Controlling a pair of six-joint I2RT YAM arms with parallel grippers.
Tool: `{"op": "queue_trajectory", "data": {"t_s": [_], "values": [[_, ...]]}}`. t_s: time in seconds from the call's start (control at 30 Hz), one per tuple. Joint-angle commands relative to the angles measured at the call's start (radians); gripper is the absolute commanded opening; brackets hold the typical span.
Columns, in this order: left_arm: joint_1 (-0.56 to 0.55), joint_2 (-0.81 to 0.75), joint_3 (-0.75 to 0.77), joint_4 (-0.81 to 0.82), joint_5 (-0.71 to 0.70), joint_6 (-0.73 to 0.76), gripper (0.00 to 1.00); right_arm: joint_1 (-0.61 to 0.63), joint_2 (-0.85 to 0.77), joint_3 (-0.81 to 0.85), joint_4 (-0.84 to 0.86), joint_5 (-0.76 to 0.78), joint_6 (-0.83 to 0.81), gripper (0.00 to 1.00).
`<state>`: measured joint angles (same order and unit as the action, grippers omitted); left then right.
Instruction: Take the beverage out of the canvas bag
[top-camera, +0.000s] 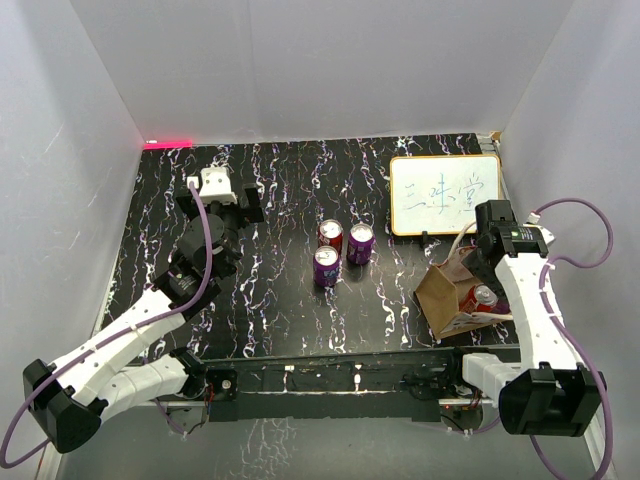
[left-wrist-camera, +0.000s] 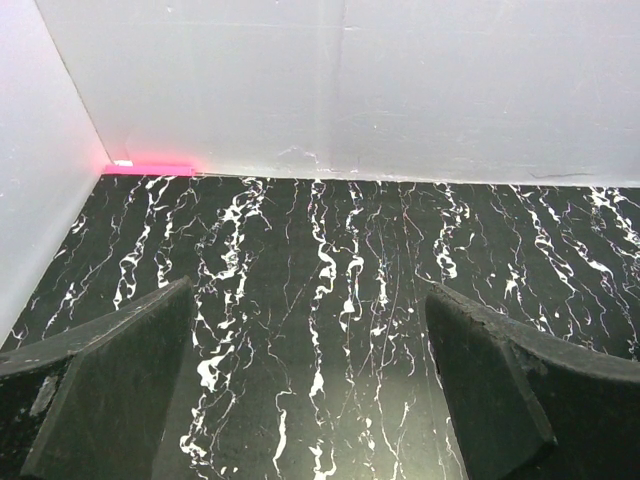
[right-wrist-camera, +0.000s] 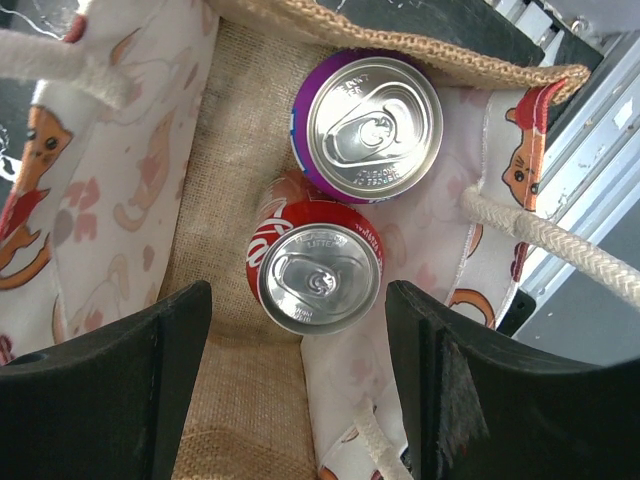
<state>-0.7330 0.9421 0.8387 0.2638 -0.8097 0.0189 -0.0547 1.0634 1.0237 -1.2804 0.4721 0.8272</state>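
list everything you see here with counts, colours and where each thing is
table: 1, black with white marbling, under everything
loose red can: 1, red, upright, mid-table
loose purple cans: 2, purple, one right of the red can, one in front of it
canvas bag: 1, tan-brown with cream handles, right side near the front edge
bagged red can: 1, red, inside the bag
bagged purple can: 1, purple, inside the bag beside it
white board: 1, white with writing, back right
pink strip: 1, pink, back left corner
left tool: 1, black, open, over bare table
right tool: 1, black, open, over the bagged red can
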Motion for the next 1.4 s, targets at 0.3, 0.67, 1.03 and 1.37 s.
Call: {"op": "queue_trajectory", "data": {"t_s": [0.3, 0.67, 1.03, 1.37], "values": [[-0.045, -0.026, -0.018, 0.064, -0.029, 0.035, 0.97, -0.127, -0.006, -0.072, 0.085, -0.05, 0.024, 0.75], [-0.048, -0.028, -0.02, 0.068, -0.032, 0.04, 0.97, -0.131, -0.025, -0.133, 0.197, -0.272, -0.098, 0.79], [-0.047, -0.023, -0.02, 0.067, -0.032, 0.042, 0.97, -0.13, 0.007, -0.155, 0.206, -0.198, -0.065, 0.79], [-0.047, -0.017, -0.022, 0.072, -0.033, 0.046, 0.97, -0.131, 0.066, -0.193, 0.258, -0.19, -0.027, 0.74]]}}
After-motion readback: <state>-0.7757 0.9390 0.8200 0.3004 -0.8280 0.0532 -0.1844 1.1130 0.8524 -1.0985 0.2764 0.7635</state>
